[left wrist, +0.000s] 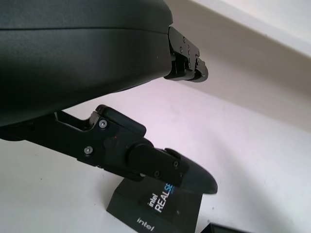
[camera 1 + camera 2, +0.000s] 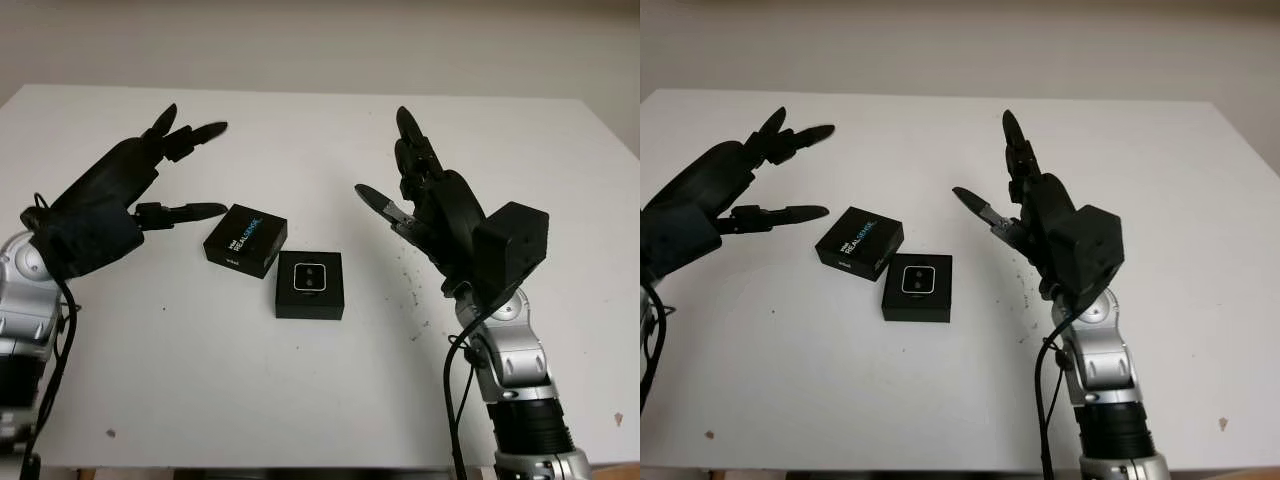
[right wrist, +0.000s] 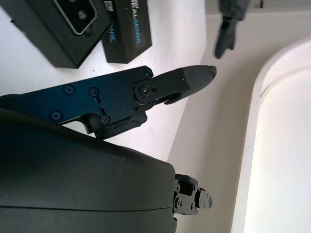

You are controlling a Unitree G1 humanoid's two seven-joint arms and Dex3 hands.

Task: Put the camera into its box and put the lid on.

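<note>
Head views put the left hand (image 2: 150, 185) raised over the table (image 2: 300, 400), left of the two black pieces, holding nothing, fingers stretched out, thumb tip just short of the lid. Right hand (image 2: 425, 205) is raised on the other side, also holding nothing, fingers extended, nearest fingertip near but clear of the box. Neither hand touches anything.

Lid (image 2: 246, 240) (white lettering on top) lies flat beside the box (image 2: 310, 285); their near corners touch or almost touch, can't tell which. Box sits open-topped with the camera (image 2: 311, 277) already in it, silver-rimmed face up. So what's left looks like the lid only.

Handling, as a judgement:
- lid is likely light stiff card, shallow and hollow; it should lift easily but crush if pinched hard
- smooth finish, may slip under hard fingertips
- best hold looks like opposite side walls, thumb one side, fingers the other, kept level
- a snug fit over the box probably needs square alignment; the box is light enough to slide, so the other hand may need to brace it

Hard to make out:
- how deep the camera sits
- lid's underside is hidden
- left wrist view cuts the box at the frame edge and the thumb covers part of the lid lettering
- right wrist view crops both pieces
</note>
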